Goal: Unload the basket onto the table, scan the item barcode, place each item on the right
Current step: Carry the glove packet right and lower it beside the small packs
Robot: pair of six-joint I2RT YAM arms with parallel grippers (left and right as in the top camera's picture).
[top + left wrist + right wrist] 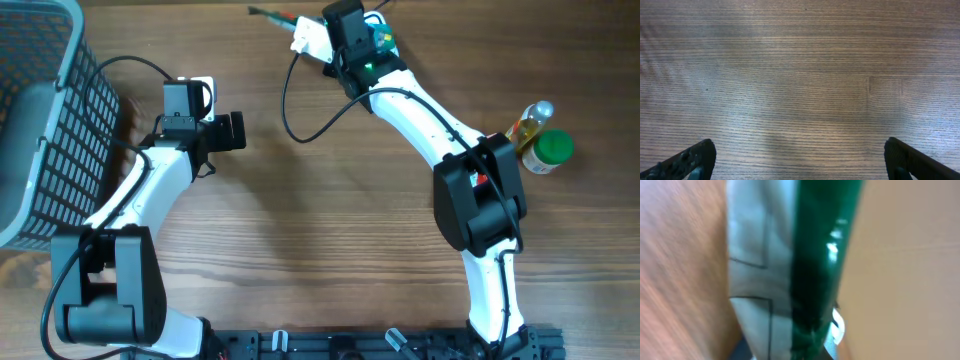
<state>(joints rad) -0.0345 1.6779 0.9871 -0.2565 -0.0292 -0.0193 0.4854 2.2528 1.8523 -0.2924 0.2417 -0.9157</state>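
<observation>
Judging by its glossy sheen, we take the green-and-white packet point(810, 265) for light, soft and slippery. It sits at the upper centre of the overhead frame, blurred in the wrist view, pinched in the right gripper point(324, 50), whose jaws are fully closed. Holding it by a flat edge seems safest to us. The left gripper point(800, 162) gapes wide and empty. Bare table point(300, 230) fills mid-frame, with a basket point(60, 100) upper left and a bottle point(530, 122) and jar point(549, 150) at right.

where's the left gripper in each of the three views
overhead: left gripper left of centre, jaws open, right of the basket.
left wrist: its fingertips in the two bottom corners.
right wrist: not in it; a green and white pack fills the frame.
shared landmark: the wooden table, in all three.
</observation>
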